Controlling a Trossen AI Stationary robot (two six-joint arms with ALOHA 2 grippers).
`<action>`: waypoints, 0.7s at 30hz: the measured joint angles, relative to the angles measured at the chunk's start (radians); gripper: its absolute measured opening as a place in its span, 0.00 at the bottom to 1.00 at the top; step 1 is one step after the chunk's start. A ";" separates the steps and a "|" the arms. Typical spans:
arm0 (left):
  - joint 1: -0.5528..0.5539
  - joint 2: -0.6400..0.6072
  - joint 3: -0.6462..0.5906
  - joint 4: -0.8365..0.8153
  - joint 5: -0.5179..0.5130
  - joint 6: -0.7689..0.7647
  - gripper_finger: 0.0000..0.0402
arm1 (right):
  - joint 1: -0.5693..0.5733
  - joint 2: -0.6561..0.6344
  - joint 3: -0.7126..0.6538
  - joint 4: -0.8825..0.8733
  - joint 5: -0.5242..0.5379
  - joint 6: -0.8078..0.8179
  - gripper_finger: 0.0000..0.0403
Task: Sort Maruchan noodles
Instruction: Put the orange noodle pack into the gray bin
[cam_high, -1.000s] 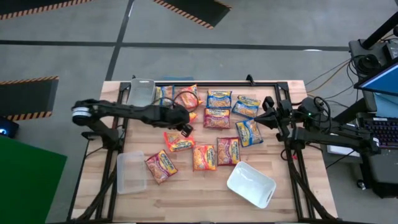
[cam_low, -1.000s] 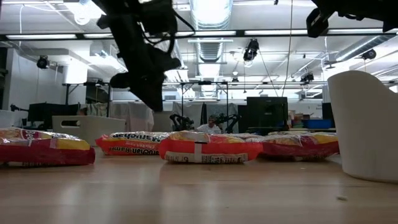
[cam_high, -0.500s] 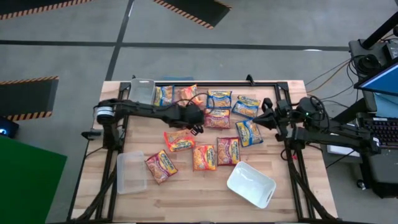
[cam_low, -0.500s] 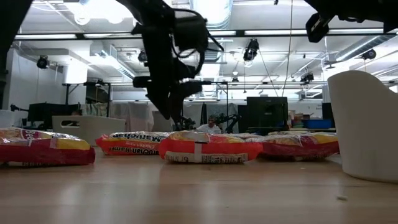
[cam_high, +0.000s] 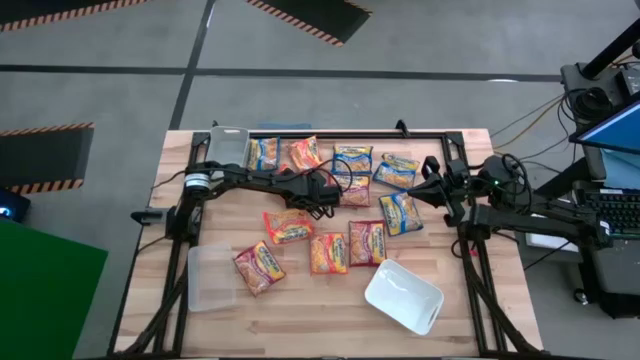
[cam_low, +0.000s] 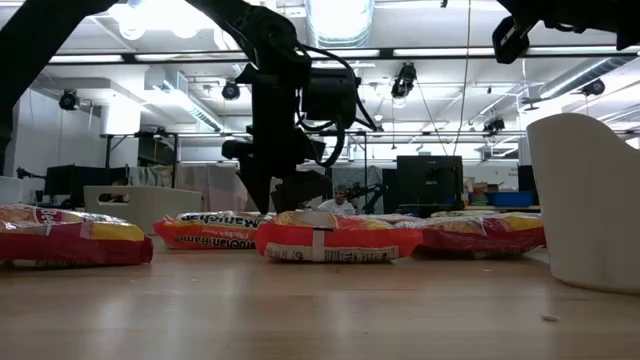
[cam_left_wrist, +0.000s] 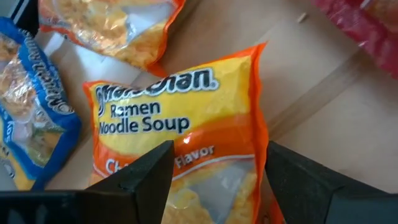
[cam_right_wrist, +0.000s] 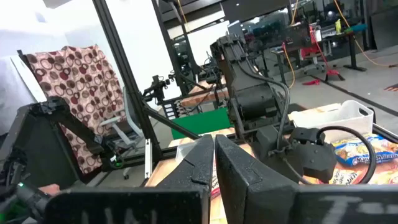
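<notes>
Orange, red and blue Maruchan noodles packets lie flat across the middle of the table. My left gripper (cam_high: 335, 197) reaches over the far middle and stands open low over one orange packet (cam_left_wrist: 180, 118). One finger (cam_left_wrist: 149, 177) is over that packet's print, the other at its right edge, and I see no touch. Beside it lie a blue packet (cam_left_wrist: 34, 118) and another orange one (cam_left_wrist: 118, 25). My right gripper (cam_high: 425, 182) waits shut above the table's right side, its fingers (cam_right_wrist: 214, 165) empty.
A clear tub (cam_high: 228, 147) stands at the far left corner and a second clear tub (cam_high: 210, 277) at the near left. A white tub (cam_high: 403, 297) sits near right. Bare wood shows along the near edge. Other packets (cam_high: 328, 252) lie close around the left gripper.
My left gripper has swung toward the table's right edge, come down close over the packets in the far middle, and opened. The packets lie as they did.
</notes>
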 joint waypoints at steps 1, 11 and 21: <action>0.000 0.000 -0.003 0.001 -0.013 -0.004 0.57 | 0.000 0.000 0.004 0.001 0.000 0.000 0.02; 0.000 0.000 -0.051 0.012 -0.049 -0.030 0.46 | 0.000 -0.001 0.015 -0.001 0.000 0.000 0.02; -0.004 -0.002 -0.064 0.018 -0.041 -0.026 0.04 | 0.000 -0.001 0.015 -0.001 -0.001 -0.001 0.02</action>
